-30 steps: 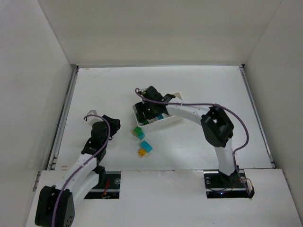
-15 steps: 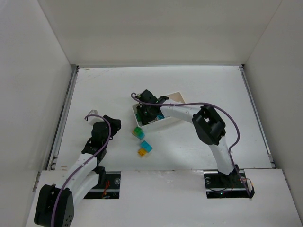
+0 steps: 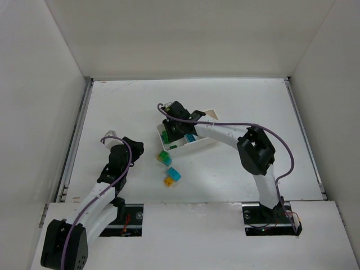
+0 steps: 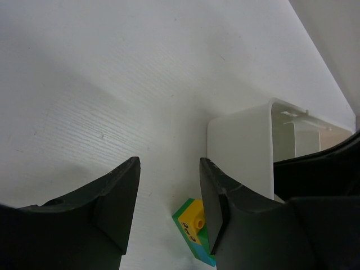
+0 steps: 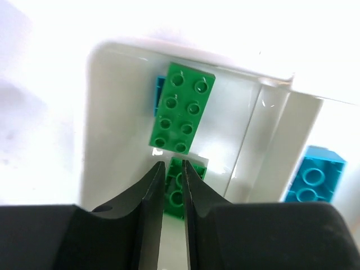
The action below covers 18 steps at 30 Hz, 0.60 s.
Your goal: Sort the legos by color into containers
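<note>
Right gripper [image 5: 171,166]: fingers slightly open, nothing seen between them, tips just over small green brick [image 5: 197,169] in tray [image 5: 225,129] end compartment | left gripper [image 4: 169,169]: part open, empty, above table [image 4: 112,84] beside tray | risk: nearly closed tips could catch the brick or tray wall and skid it; mixed-colour stacks [image 3: 172,176] outside, dropped whole, would mix colours.

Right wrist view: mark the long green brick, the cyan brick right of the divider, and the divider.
long green brick [image 5: 181,109], right wrist view, centre of its studded top.
cyan brick [image 5: 315,174], right wrist view, studded top.
divider [image 5: 259,143], right wrist view, middle of the wall.
</note>
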{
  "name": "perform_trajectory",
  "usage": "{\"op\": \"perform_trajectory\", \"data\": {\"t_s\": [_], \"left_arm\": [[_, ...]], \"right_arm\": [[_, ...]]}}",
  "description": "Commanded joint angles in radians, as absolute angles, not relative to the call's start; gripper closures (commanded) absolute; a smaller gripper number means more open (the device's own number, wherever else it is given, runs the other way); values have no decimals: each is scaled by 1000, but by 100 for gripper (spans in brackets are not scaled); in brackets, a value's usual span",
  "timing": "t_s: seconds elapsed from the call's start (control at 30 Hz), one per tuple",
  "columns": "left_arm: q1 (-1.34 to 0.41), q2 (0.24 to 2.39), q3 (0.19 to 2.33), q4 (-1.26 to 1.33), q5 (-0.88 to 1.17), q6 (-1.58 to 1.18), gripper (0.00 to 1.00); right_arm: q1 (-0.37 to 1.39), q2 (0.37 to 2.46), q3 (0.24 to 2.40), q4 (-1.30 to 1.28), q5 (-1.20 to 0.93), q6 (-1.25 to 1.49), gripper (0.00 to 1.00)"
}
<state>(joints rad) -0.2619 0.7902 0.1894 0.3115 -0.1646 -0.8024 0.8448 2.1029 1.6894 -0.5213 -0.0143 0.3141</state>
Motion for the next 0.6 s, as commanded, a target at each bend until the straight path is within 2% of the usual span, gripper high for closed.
{"op": "perform_trajectory", "data": {"t_s": [0.0, 0.57], "left_arm": [[-260, 785, 213, 359, -167, -795, 56], [-254, 770, 204, 357, -163, -795, 56]], "right_arm": [[849, 2022, 1683, -479, 15, 327, 76], [843, 1896, 1586, -410, 15, 348, 75]]}}
